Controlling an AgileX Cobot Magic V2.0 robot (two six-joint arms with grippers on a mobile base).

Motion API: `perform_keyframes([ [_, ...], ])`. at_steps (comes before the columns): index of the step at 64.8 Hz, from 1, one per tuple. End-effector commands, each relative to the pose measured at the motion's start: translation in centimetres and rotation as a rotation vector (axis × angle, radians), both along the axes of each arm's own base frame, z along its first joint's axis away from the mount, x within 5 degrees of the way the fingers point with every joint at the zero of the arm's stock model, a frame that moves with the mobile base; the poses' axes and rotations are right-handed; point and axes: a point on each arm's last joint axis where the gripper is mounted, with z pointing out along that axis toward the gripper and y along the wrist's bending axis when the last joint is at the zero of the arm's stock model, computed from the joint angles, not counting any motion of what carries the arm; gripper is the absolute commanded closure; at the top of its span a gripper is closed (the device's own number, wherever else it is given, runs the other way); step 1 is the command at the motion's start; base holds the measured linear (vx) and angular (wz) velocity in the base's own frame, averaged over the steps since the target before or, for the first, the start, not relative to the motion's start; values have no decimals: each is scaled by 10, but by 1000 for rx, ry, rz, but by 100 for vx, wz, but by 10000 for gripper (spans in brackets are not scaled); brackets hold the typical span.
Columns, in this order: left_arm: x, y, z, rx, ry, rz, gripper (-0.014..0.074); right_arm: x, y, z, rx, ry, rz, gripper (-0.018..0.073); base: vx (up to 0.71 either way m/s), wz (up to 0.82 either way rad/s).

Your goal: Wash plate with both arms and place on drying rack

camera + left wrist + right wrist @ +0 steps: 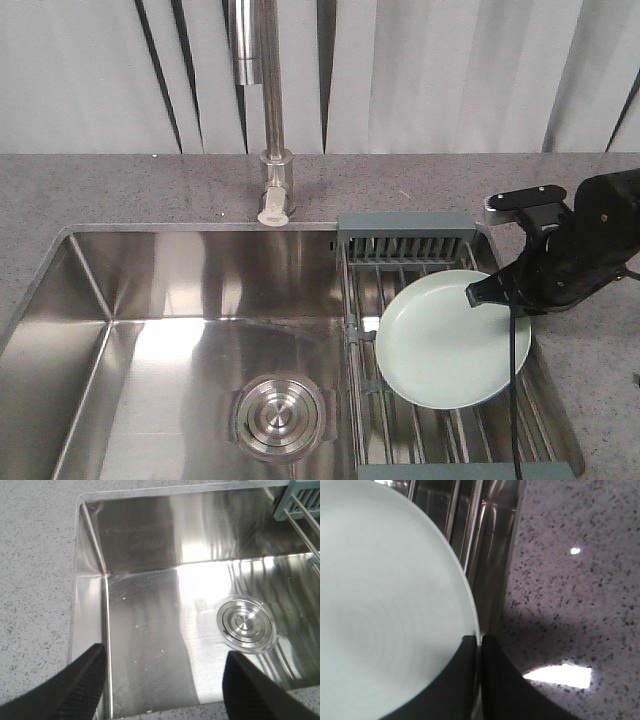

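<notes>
— Pinching the rim of the plate [385, 610], the right claw [479, 652] had its two dark fingers [502, 685] closed to a thin slit around the pale green edge; only the right wrist view showed that grip close up.

— And from the front?

— The front view gave the wider setting: the right claw [483, 292] held the plate [440, 345] at its upper right edge, tilted, over the rods of the drying rack [405, 250], which sat across the right end of the sink [190, 280]. Whether the plate's lower edge touched the rods, I could not tell.

— What about the left claw?

— The left claw [162, 685] was spread wide, holding nothing, its two black fingers [87, 680] at the bottom of the left wrist view above the sink's near left corner. The front view did not show it at all.

— Anything cut off?

— The drain [246, 624] showed in the left wrist view, with only a corner of the rack [300, 497]. The faucet [270, 110] ran out of the top of the front view, and the grey speckled worktop [570, 580] lay beside the rack.
</notes>
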Motion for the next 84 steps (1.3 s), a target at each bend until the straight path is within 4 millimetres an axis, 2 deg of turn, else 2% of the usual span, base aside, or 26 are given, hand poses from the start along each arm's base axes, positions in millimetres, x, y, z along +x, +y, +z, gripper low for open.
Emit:
perform_keyframes([
  [1, 4, 0, 12, -25, -72, 13, 133, 5, 0, 20, 21, -92, -4, 489, 0, 0],
  [13, 4, 0, 12, -25, -72, 13, 133, 3, 2, 30, 54, -133, -13, 375, 0, 0],
  [25, 4, 0, 12, -25, -72, 13, 133, -12, 1, 68, 84, -254, -14, 258, 0, 0],
  [37, 4, 0, 12, -25, -72, 13, 133, -44, -3, 116, 107, -389, -12, 229, 0, 0],
  [48, 4, 0, 12, -25, -72, 13, 133, -79, -6, 148, 125, -489, -6, 230, 0, 0],
  [56, 4, 0, 12, -25, -72, 13, 133, -114, -9, 152, 144, -577, 2, 230, 0, 0],
  [76, 4, 0, 12, -25, -72, 13, 133, -199, -20, 135, 179, -701, 1, 230, 0, 0],
  [84, 4, 0, 12, -25, -72, 13, 133, -227, -24, 128, 184, -734, 2, 230, 0, 0],
])
